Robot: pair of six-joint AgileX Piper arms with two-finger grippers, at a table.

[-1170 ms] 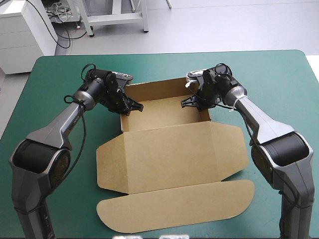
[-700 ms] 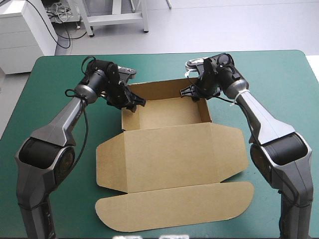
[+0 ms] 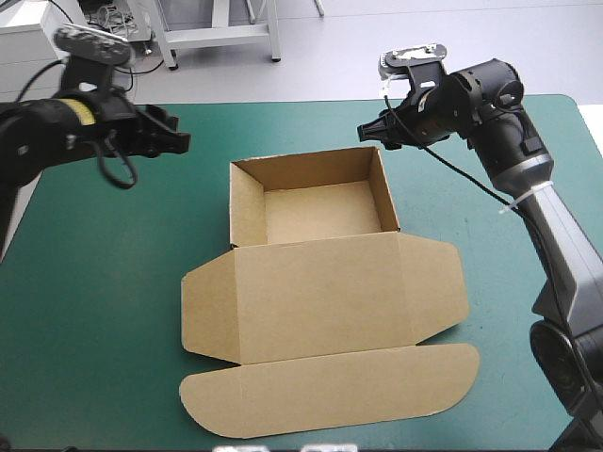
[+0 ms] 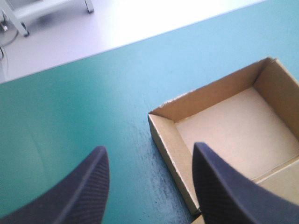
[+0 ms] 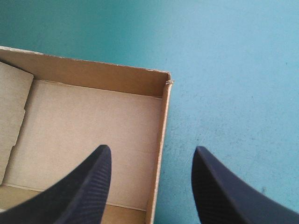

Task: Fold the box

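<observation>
box (image 3: 316,209): open tray mid-tabletop (image 3: 113,282), walls up, lid (image 3: 325,297) flat on near side | left gripper (image 3: 177,141): wide, empty, raised off box's left | right gripper (image 3: 366,130): wide, empty, raised near far-right corner | risk: unheld walls may spring out; an off-line descent clips a wall, shoves box

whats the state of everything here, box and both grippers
box, open tray, walls up, nothing inside
lid, flat on the table, rounded flap unfolded
left gripper, open, holding nothing, apart from the box off its far left corner
right gripper, open, holding nothing, near the far right corner, not touching
</observation>
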